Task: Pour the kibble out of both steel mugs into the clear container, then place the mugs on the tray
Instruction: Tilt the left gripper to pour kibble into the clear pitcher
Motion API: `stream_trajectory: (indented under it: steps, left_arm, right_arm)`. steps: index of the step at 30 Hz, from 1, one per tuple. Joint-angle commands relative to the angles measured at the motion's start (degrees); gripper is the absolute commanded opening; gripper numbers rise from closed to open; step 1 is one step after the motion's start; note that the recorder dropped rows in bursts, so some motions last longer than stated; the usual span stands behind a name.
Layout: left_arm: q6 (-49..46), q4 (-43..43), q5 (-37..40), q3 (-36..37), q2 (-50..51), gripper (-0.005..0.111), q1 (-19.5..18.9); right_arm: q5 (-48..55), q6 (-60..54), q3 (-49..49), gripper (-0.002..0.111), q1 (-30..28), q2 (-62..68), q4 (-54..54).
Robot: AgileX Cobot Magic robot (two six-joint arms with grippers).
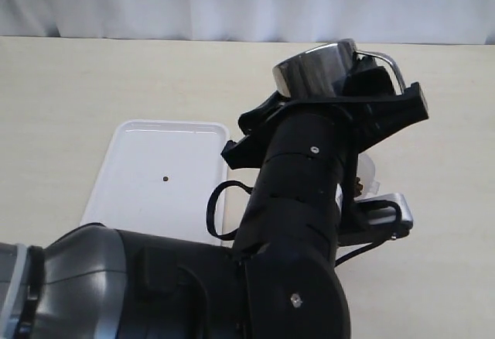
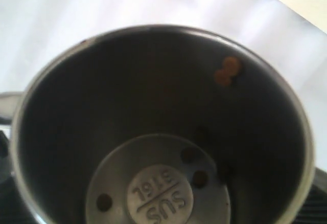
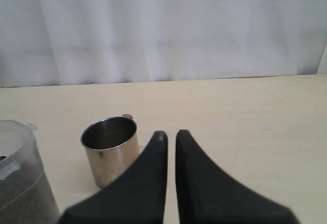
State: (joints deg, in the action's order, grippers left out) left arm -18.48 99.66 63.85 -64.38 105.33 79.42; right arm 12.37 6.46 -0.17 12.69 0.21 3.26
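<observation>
A steel mug (image 1: 313, 68) is clamped, tipped, in the left jaws; the right jaws are closed near the second mug (image 3: 111, 150).

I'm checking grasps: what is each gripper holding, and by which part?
The left gripper holds a shiny stainless-steel mug, tipped, across its side walls; the shut right gripper holds nothing.

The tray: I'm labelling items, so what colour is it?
The tray is plain white; the exterior view shows it best.
</observation>
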Motion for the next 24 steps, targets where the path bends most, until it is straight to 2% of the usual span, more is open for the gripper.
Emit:
stream_trajectory:
  steps: [1,5,12,17,19,21,24]
  left_arm:
    - [1.03,0.28,-3.09,-0.36,-0.13,0.0,0.6]
    - [3.49,0.28,-8.05,-0.36,0.0,0.0,0.6]
    - [1.35,0.28,2.25,-0.36,-0.14,0.0,0.6]
    - [2.98,0.28,-8.31,-0.26,0.88,0.0,0.6]
    - [-0.58,0.28,-4.51,-0.15,1.13,0.0,1.14]
    - [1.14,0.28,-1.03,-0.41,0.78,0.0,1.25]
    - [2.81,0.28,-0.79,-0.41,0.47,0.0,1.25]
  right_arm:
    - [-0.11,-0.45,0.17,0.005,0.2,-0.21,0.33]
    - [-0.11,-0.45,0.17,0.005,0.2,-0.21,0.33]
    - [-0.11,-0.45,0.17,0.005,0.2,-0.21,0.33]
    - [-0.11,-0.45,0.17,0.005,0.2,-0.21,0.33]
    - [-0.11,-0.45,0.17,0.005,0.2,-0.21,0.33]
    - [-0.11,-0.45,0.17,0.005,0.2,-0.21,0.33]
    - [-0.11,-0.45,0.17,0.005,0.2,-0.21,0.33]
